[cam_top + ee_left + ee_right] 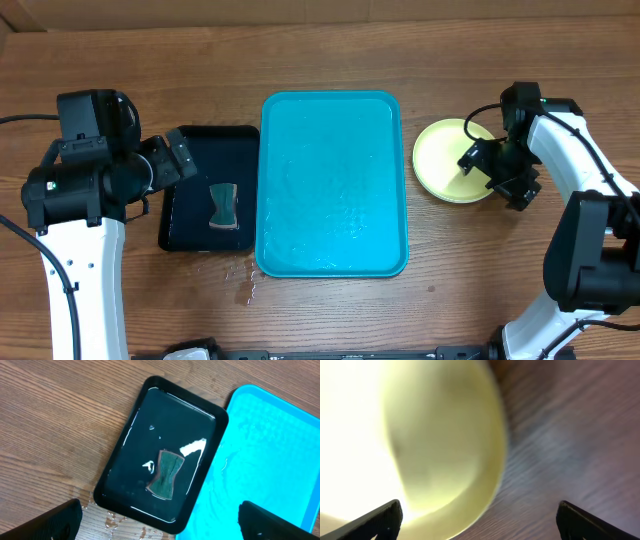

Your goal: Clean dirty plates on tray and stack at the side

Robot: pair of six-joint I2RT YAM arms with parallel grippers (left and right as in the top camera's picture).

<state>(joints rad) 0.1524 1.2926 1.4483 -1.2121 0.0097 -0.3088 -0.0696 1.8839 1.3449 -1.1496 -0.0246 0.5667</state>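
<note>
The turquoise tray lies mid-table with nothing on it, its surface wet; its left part shows in the left wrist view. One lime-green plate rests on the wood right of the tray. My right gripper hovers over the plate's right edge, open, with the plate's rim blurred below and nothing gripped between the wide jaws. My left gripper hangs open above the black tray's left side. No other plates show.
A black tray holding water and a dark green sponge sits against the turquoise tray's left side; the sponge lies near its middle. Water drops spot the wood at the black tray's front corner.
</note>
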